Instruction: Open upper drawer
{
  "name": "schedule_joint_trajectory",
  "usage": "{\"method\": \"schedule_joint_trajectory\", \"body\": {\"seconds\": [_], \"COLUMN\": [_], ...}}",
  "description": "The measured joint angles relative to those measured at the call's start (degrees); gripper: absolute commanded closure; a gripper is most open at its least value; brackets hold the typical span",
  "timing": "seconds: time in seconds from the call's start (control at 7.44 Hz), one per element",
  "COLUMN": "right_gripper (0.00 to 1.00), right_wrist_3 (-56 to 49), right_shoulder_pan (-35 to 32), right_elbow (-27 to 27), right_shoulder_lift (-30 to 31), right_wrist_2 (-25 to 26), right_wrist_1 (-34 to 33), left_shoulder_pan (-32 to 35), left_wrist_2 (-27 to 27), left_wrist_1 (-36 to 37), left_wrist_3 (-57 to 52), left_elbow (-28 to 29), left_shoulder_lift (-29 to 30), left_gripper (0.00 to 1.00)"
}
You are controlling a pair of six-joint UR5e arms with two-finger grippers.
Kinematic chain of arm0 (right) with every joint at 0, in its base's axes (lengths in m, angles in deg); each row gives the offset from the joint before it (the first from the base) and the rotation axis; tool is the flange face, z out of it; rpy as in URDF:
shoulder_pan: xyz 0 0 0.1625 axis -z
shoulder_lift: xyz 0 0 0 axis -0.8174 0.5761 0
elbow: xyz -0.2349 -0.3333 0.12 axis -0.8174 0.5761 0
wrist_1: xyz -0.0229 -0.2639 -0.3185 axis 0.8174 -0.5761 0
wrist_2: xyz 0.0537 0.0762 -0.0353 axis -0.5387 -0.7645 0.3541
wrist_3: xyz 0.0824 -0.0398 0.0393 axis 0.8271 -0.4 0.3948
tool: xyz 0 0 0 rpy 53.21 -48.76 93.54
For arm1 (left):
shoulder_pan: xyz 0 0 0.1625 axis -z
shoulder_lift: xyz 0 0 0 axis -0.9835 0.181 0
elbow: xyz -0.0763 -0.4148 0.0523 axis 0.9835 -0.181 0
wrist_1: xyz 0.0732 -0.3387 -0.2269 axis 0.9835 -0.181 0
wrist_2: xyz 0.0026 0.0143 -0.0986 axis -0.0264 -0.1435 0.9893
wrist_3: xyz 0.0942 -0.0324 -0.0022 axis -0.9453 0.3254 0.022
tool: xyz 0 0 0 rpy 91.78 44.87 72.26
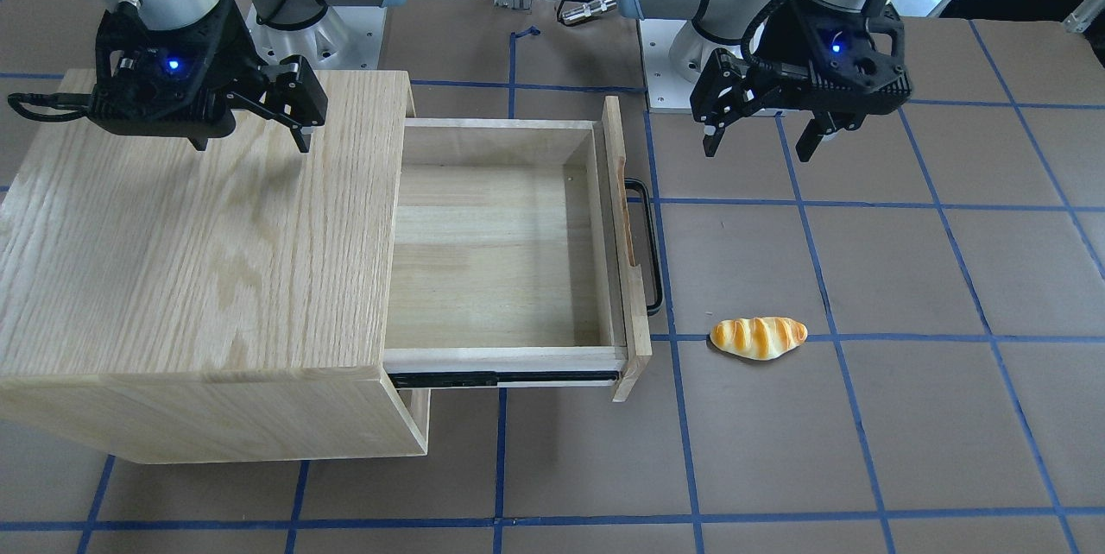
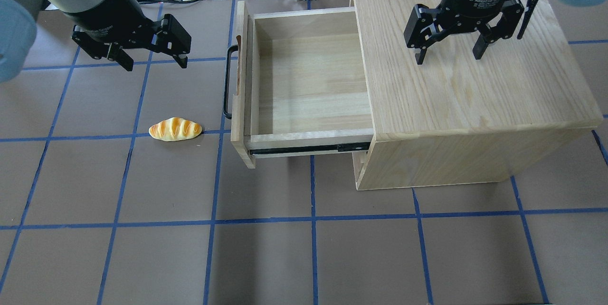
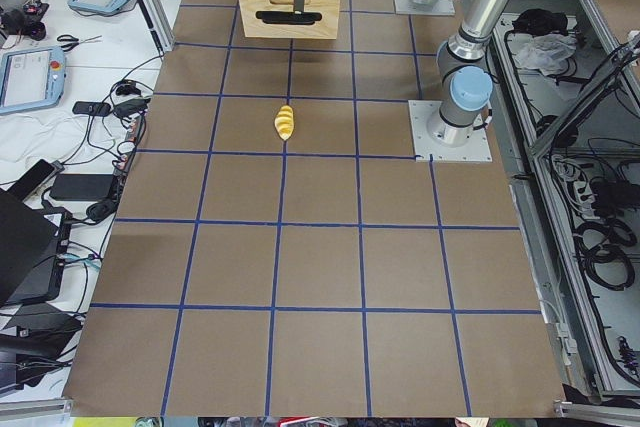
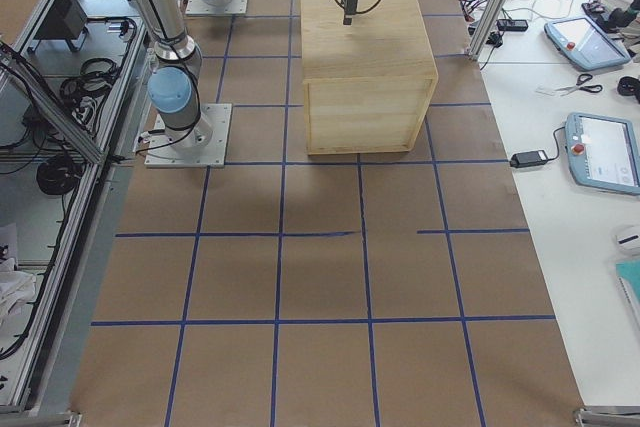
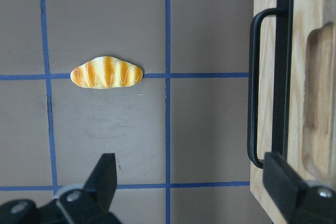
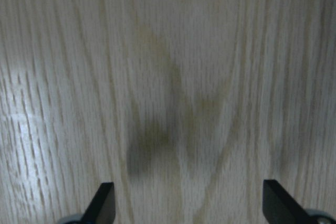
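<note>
The upper drawer [image 2: 308, 86] stands pulled far out of the light-oak cabinet [image 2: 470, 77]. Its pale wood inside [image 1: 501, 261] is empty. Its black bar handle [image 2: 229, 81] faces the left arm's side and also shows in the left wrist view [image 5: 283, 77]. My left gripper [image 2: 156, 63] is open and empty. It hovers above the table, apart from the handle, which lies just past its right finger [image 5: 286, 182]. My right gripper [image 2: 448, 58] is open and empty above the cabinet's top [image 6: 173, 77].
A toy bread roll [image 2: 175, 129] lies on the brown table near the drawer's front corner, below the left gripper [image 5: 194, 182]. Blue tape lines grid the table [image 2: 304, 248]. The drawer's slide rail [image 2: 308, 148] sticks out at the near side.
</note>
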Motion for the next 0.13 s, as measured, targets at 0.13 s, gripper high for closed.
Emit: {"method": "schedule_joint_trajectory", "body": {"seconds": [0.13], "right_gripper": [0.0], "right_wrist_3": [0.0], "right_shoulder_pan": [0.0], "right_elbow": [0.0], "right_shoulder_lift": [0.0], "right_wrist_2": [0.0], "right_wrist_1": [0.0], "left_shoulder_pan": [0.0], "left_wrist_2": [0.0], "left_wrist_1": [0.0], "left_wrist_3": [0.0], "left_elbow": [-0.4], "left_shoulder_lift": [-0.2], "left_gripper": [0.0]}}
